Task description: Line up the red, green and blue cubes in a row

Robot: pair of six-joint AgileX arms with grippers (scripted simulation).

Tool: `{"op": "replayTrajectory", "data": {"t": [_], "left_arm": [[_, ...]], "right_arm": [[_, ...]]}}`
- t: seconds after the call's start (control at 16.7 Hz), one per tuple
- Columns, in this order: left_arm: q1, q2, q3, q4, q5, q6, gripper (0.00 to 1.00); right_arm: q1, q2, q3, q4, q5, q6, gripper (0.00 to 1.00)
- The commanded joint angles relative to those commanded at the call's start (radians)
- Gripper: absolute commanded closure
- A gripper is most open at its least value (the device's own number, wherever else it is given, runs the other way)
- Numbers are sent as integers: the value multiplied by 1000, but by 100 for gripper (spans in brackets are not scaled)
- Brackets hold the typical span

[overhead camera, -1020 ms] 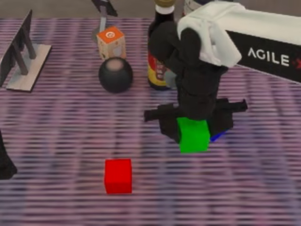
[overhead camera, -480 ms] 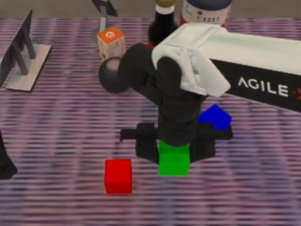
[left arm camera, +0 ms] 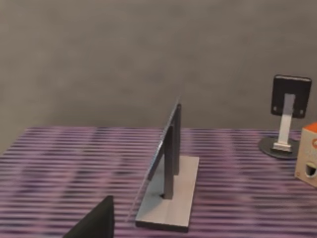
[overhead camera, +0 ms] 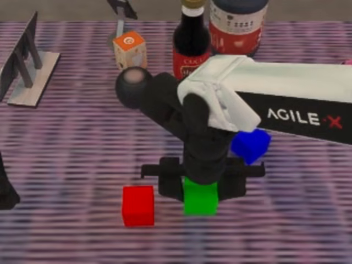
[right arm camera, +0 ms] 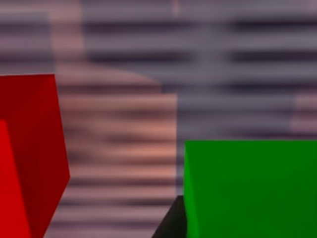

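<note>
Top view: right end effector [overhead camera: 200, 190] gripping green cube [overhead camera: 200, 199] beside red cube [overhead camera: 138, 205].

You see the red cube [overhead camera: 138, 205] at the front of the bench [overhead camera: 66, 154], with the green cube [overhead camera: 200, 198] near it on the right. The blue cube [overhead camera: 251, 145] sits behind and to the right of that one. Two bottles [overhead camera: 191, 38] stand at the back.

Table [overhead camera: 66, 154] with purple striped cloth. Resting on it — red cube [overhead camera: 138, 205], blue cube [overhead camera: 251, 144], orange-and-cream box [overhead camera: 130, 49], dark ball [overhead camera: 133, 87], two bottles [overhead camera: 191, 36], slanted grey stand [overhead camera: 25, 63] at left. Green cube [overhead camera: 199, 198] — contact with surface cannot be told.
</note>
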Motion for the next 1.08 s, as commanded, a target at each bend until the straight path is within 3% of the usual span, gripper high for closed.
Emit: {"op": "replayTrajectory", "data": {"t": [0.42, 1.08], "left_arm": [[0, 0, 0, 0, 0, 0, 0], [0, 0, 0, 0, 0, 0, 0]], "right_arm": [[6, 31, -74, 101, 2, 1, 100], [6, 31, -74, 101, 2, 1, 17]]}}
